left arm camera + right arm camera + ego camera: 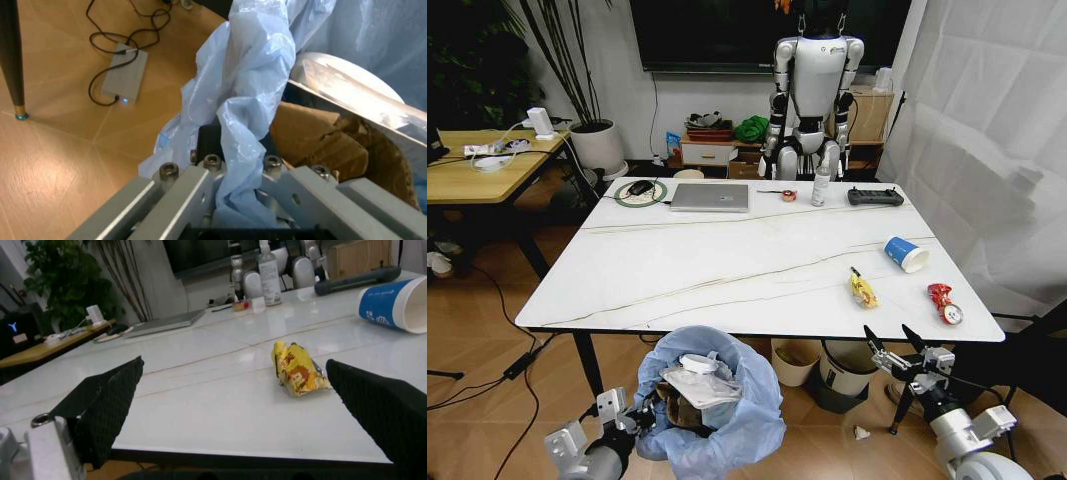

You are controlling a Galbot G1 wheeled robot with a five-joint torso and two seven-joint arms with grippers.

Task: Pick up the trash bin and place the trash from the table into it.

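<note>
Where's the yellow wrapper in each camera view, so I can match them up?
Head view: yellow wrapper lies on the table's right front part, left of the red can.
Right wrist view: it sits between the open right claw's fingers, beyond them.
Left wrist view: not in it.
Shared landmark: blue cup behind the wrapper.

Counter [727, 260]: white, thin dark veins. Bin liner [747, 410]: light blue. Wrapper [862, 290]: yellow. Cup [905, 253]: blue. Can [944, 302]: red.
</note>
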